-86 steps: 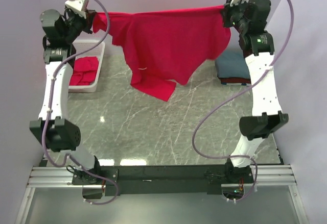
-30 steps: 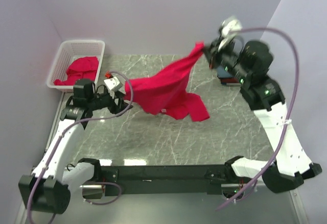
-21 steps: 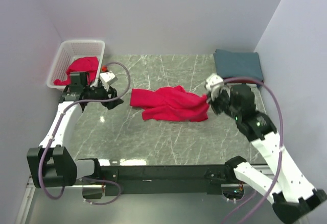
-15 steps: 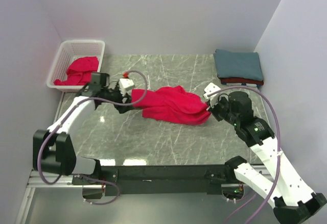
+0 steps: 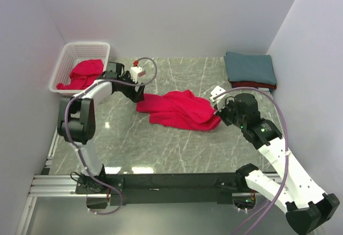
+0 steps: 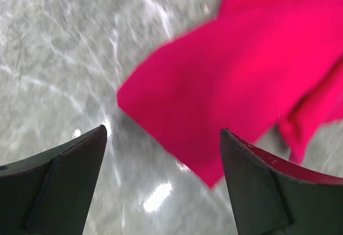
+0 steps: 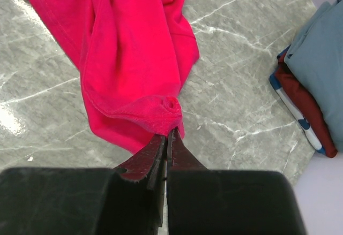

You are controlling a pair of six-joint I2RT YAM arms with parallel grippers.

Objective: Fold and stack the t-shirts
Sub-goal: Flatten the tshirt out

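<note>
The right hand (image 7: 165,136) has its two fingers pressed together, clamped on a bunched corner of the bright red t-shirt (image 7: 128,47). The cloth puckers into a small knot right at the fingertips. From that pinch the shirt spreads away ahead of the hand, lying rumpled and creased on the grey marble table (image 7: 236,101). Ahead and off to the right of this hand, apart from the red shirt, a folded stack rests on the table. Its top layer is the slate teal-blue t-shirt (image 7: 321,69), and the darker red t-shirt (image 7: 303,104) lies under it.

The left hand (image 6: 162,133) has its fingers spread wide apart and grips nothing. It sits at the opposite end of the same shirt. In its wrist view a corner of the red cloth lies below and between the fingers, reaching closer to the right one. I cannot tell whether either finger touches it.

In the top view the shirt (image 5: 179,109) lies between the left hand (image 5: 138,90) and the right hand (image 5: 217,112). Behind the left hand, away from the shirt, stands the white basket (image 5: 80,46), with more red t-shirts (image 5: 83,74) heaped inside.
</note>
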